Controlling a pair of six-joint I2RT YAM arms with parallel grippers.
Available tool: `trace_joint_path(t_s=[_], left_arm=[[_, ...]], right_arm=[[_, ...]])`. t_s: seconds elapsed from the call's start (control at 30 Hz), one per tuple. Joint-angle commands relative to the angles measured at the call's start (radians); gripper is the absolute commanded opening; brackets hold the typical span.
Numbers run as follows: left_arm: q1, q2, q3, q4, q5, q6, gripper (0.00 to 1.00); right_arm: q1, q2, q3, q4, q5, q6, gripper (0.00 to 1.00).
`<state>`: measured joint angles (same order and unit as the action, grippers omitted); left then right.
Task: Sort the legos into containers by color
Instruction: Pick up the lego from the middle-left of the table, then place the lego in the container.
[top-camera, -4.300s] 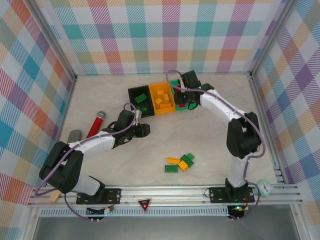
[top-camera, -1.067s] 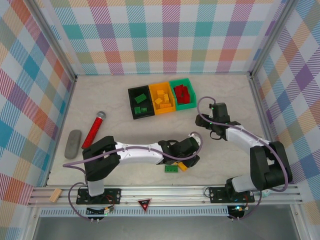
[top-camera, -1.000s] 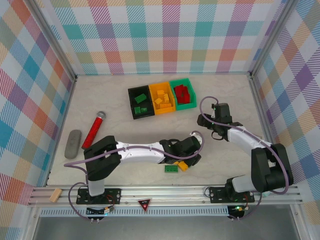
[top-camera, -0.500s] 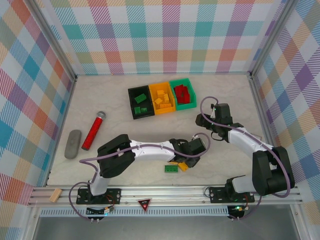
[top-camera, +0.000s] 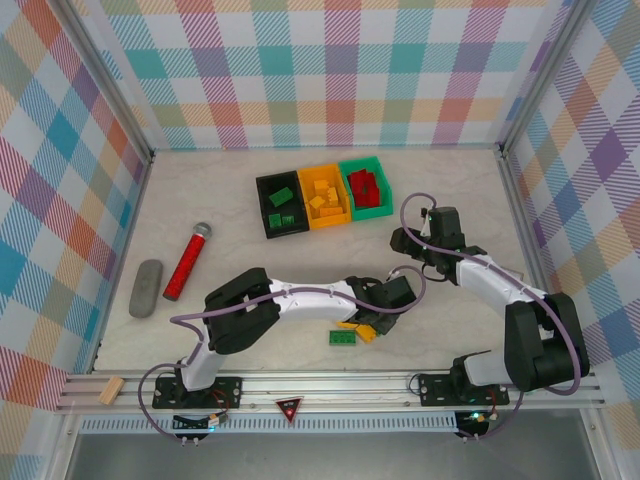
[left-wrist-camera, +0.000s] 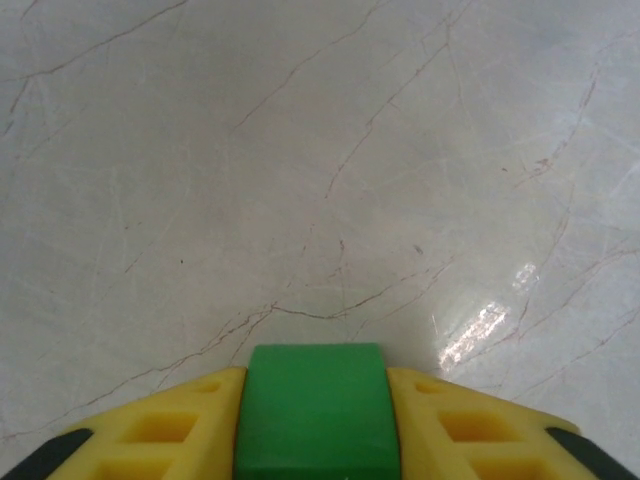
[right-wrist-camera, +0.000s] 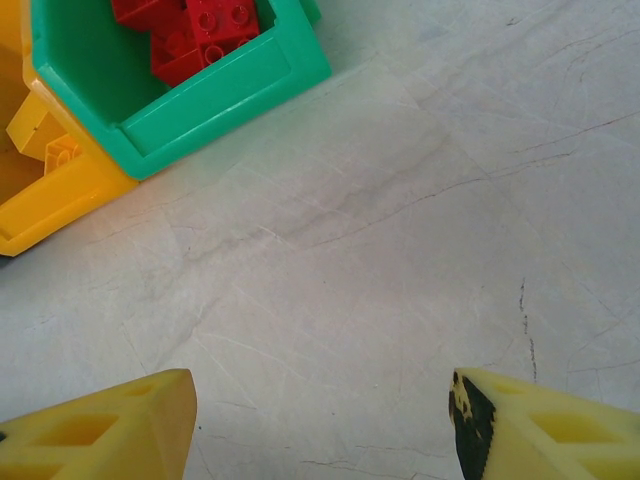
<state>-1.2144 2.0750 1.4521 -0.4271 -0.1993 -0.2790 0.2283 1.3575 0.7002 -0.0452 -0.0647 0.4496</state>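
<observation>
Arms first: the left arm (top-camera: 300, 296) runs low and long from its base at the near-left corner, reaching rightward across the table (top-camera: 210, 180). Its left claw (top-camera: 374, 316) is down at the small heap of loose legos (top-camera: 352, 334) close to the front rail. Seen from its wrist, the yellow fingers (left-wrist-camera: 160, 430) are closing on both sides of a green lego (left-wrist-camera: 315, 410), but that claw is not yet clamped on it. A flat green brick (top-camera: 344, 338) and an orange one (top-camera: 366, 333) lie just beside it.

The right arm (top-camera: 495, 285) rises from the near-right base and leans inward. Its right claw (top-camera: 412, 240) hangs over bare table near the front right corner of the green bin (top-camera: 385, 190). Its fingers (right-wrist-camera: 100, 430) stand well apart with only marble between them.

The three bins sit joined in a row toward the back middle. The black bin (top-camera: 262, 205) holds green bricks, the orange bin (top-camera: 330, 223) holds orange ones, and the green bin holds red legos (right-wrist-camera: 195, 30).

Bare marble stretches between the bins and the heap, and on the right out to the side rail. On the left, a red stick (top-camera: 187, 262) with a grey head and a grey oblong thing (top-camera: 146, 288) lie near each other, well apart from both claws.
</observation>
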Motion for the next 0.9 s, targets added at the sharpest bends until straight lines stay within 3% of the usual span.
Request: trace_joint_path(t_s=[0.0, 0.3, 0.37, 0.47, 0.63, 0.87], left_arm=[[0.01, -0.004, 0.005, -0.016, 0.013, -0.01, 0.34], [0.027, -0.05, -0.024, 0.071, 0.032, -0.039, 0.25], [0.04, -0.066, -0.038, 0.092, 0.034, -0.051, 0.16], [0.072, -0.106, -0.075, 0.135, 0.071, -0.074, 0.14], [0.131, -0.185, -0.167, 0.244, 0.13, -0.101, 0.0], [0.216, -0.273, -0.235, 0.272, 0.165, -0.099, 0.0]], right_arm=[[0.002, 0.003, -0.01, 0.021, -0.017, 0.011, 0.68], [0.001, 0.021, -0.005, 0.024, -0.025, 0.012, 0.68], [0.002, 0.022, -0.005, 0.028, -0.03, 0.015, 0.68], [0.002, 0.022, -0.008, 0.032, -0.037, 0.018, 0.68], [0.002, 0.022, -0.007, 0.034, -0.041, 0.018, 0.68], [0.002, 0.022, -0.009, 0.037, -0.05, 0.023, 0.69]])
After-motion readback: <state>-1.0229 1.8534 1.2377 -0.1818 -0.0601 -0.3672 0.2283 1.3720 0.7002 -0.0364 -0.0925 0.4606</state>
